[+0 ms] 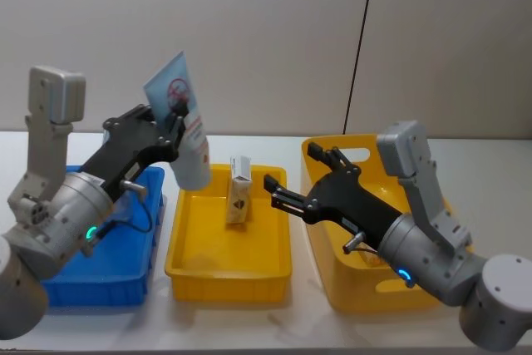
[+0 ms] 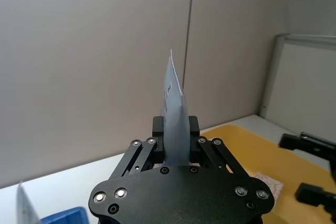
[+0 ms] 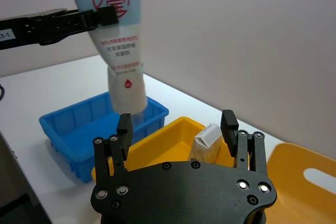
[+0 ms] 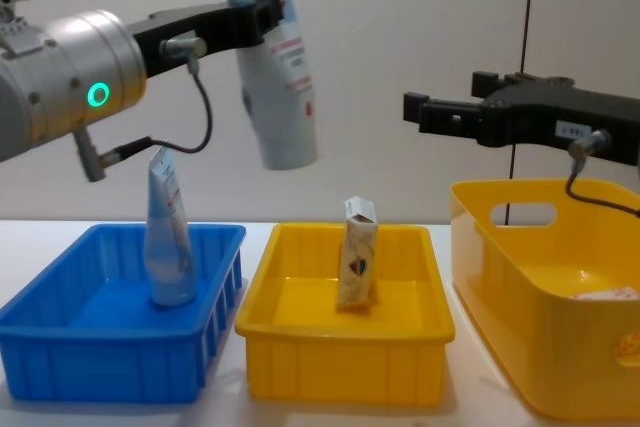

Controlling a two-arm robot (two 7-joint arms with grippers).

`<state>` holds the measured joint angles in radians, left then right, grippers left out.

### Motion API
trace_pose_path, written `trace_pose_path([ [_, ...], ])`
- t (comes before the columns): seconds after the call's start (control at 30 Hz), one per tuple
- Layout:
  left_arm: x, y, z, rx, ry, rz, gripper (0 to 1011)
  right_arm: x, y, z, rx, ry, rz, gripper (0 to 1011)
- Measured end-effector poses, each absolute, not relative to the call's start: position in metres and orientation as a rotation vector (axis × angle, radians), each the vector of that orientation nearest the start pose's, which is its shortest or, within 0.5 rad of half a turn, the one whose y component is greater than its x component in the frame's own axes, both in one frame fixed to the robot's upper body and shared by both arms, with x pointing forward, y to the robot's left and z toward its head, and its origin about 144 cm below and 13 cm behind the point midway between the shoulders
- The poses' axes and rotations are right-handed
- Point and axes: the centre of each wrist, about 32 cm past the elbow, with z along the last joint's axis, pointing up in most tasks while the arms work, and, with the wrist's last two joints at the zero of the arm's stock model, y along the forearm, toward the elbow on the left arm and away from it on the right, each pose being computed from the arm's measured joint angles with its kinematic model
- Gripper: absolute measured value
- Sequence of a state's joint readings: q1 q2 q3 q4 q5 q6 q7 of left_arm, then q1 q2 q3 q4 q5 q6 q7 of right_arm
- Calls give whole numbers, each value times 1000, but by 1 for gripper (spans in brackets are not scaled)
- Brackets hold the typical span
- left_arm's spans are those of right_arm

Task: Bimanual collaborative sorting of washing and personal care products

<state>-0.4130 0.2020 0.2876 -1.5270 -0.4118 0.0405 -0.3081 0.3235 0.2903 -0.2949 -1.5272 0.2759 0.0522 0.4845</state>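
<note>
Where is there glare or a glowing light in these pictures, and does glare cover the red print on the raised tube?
Chest view: a green light ring glows on the left arm, whose metal housing has a sheen. Head view: even light, faint shadow under the yellow tray. Right wrist view: no glare on the red print of the white tube in the left pincer.

Tray [image 4: 345, 362]: one upright carton [image 4: 357, 267] mid-floor, open either side. Blue bin [image 4: 100, 352]: standing tube [image 4: 168, 247] right of centre, left part free. Raised tube [image 4: 280, 97] in left end effector [image 4: 268, 15] hangs over the bin–tray border; clear air between it and right end effector [image 1: 291, 166].
</note>
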Motion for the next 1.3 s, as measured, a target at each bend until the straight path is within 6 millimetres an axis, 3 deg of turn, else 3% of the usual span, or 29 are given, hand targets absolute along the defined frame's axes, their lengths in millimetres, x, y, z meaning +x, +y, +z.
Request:
trace_pose_path([
  [0.47,550,179,1276,-292,-142,833,228,551,-223,1240,3,-133,-731,1004],
  [1.1,548,167,1281,-291,-178,752,228,577,-217,1259,-22,-115,-661,997],
  [1.3,547,166,1281,-290,-182,743,228,584,-212,1265,-24,-118,-633,864],
])
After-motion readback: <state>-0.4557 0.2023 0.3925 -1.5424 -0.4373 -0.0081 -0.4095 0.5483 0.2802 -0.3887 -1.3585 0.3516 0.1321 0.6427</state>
